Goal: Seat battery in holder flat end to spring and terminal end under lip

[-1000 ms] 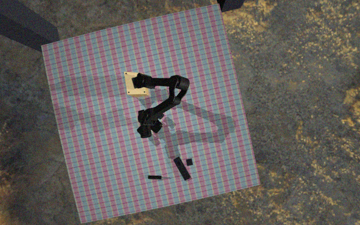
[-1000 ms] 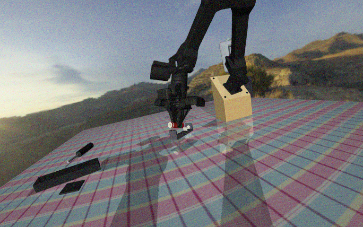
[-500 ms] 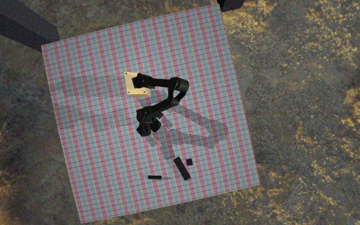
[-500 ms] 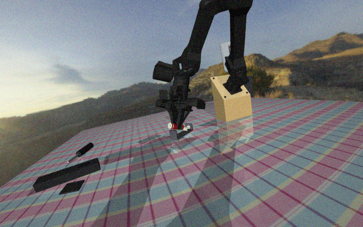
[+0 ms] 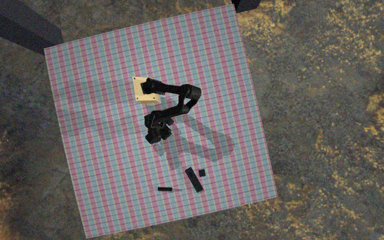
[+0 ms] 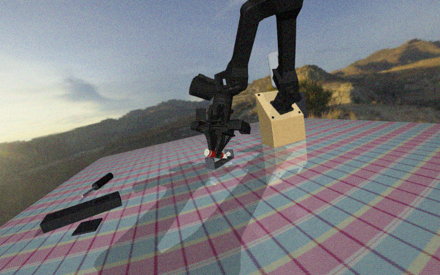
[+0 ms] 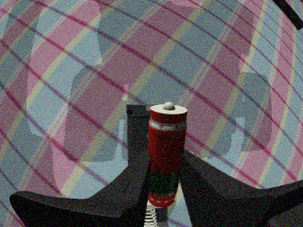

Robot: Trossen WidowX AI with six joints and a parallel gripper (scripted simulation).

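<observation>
- the tool [image 7: 166, 180] is clamped on the battery [image 7: 167, 151], its two black fingers narrowly apart and pressing the battery's lower, green-and-red part from both sides.
- in the wrist view the battery points away from the tool, with the silver terminal end far from the palm and the flat end near the palm.
- just under the flat end, between the fingers, sits the coil spring [image 7: 151, 219] of the holder [image 7: 138, 128]; a dark wall of the holder rises just beside the battery on the left.
- whether the battery touches the spring or the holder floor cannot be told.
- in the exterior view the tool [image 6: 216, 152] points straight down, with the battery [image 6: 213, 153] lying nearly level just above the small dark holder [image 6: 216, 162] on the checked worktop [image 6: 324, 200].
- well apart from the tool, towards the near left edge, lie a screwdriver [image 6: 98, 183], a long black bar [image 6: 81, 211] and a small black plate [image 6: 86, 226].
- behind the tool to the right stands the tan block [image 6: 280, 124] carrying the arm's base.
</observation>
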